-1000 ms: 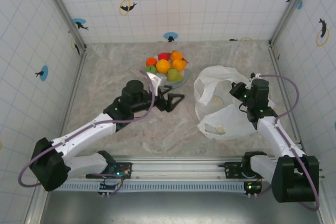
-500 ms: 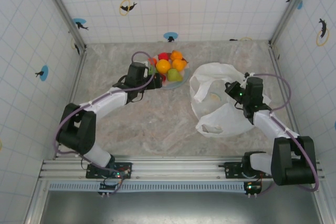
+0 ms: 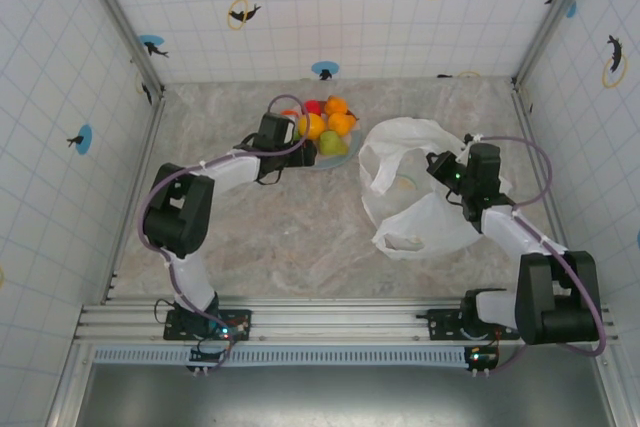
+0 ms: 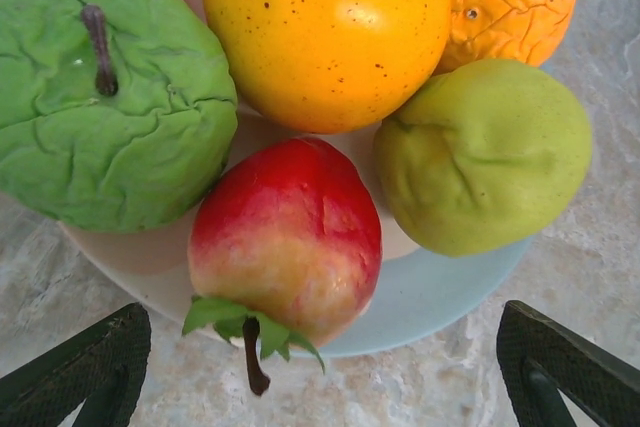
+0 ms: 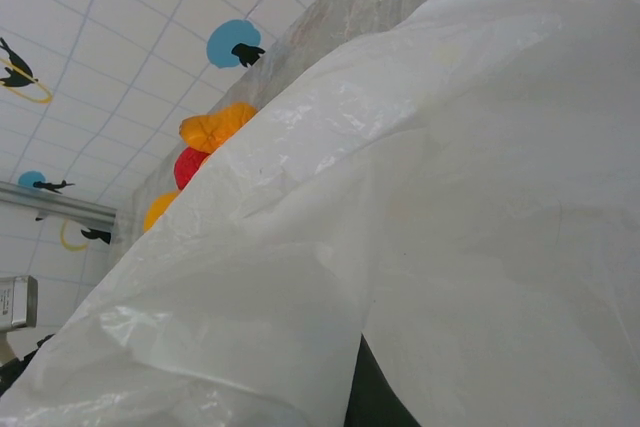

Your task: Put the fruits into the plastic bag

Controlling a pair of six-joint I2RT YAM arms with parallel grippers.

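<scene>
The fruits (image 3: pixel 322 125) lie heaped on a pale plate (image 3: pixel 345 152) at the back middle. In the left wrist view a red fruit (image 4: pixel 288 237) with a leafy stem lies nearest, with a green one (image 4: pixel 110 97), a yellow-orange one (image 4: pixel 325 32), an orange one (image 4: pixel 515 2) and a yellow-green one (image 4: pixel 485 152) around it. My left gripper (image 3: pixel 289 139) is open at the plate's near-left rim, its fingers (image 4: pixel 80 377) wide either side of the red fruit and not touching it. The plastic bag (image 3: pixel 415 202) lies right of the plate. My right gripper (image 3: pixel 442 169) is shut on its upper film, which drapes over one dark finger (image 5: pixel 375 402).
The plate's rim (image 4: pixel 440 292) sits between my left fingers and the fruits. Tiled walls close the marbled table (image 3: pixel 300 237) on three sides. Beyond the bag film (image 5: pixel 450 197), an orange fruit (image 5: pixel 215 127) and a red fruit (image 5: pixel 195 165) show.
My left arm has come down to the plate's near-left rim. My right gripper has drawn the bag's rim slightly left and opened its mouth.
</scene>
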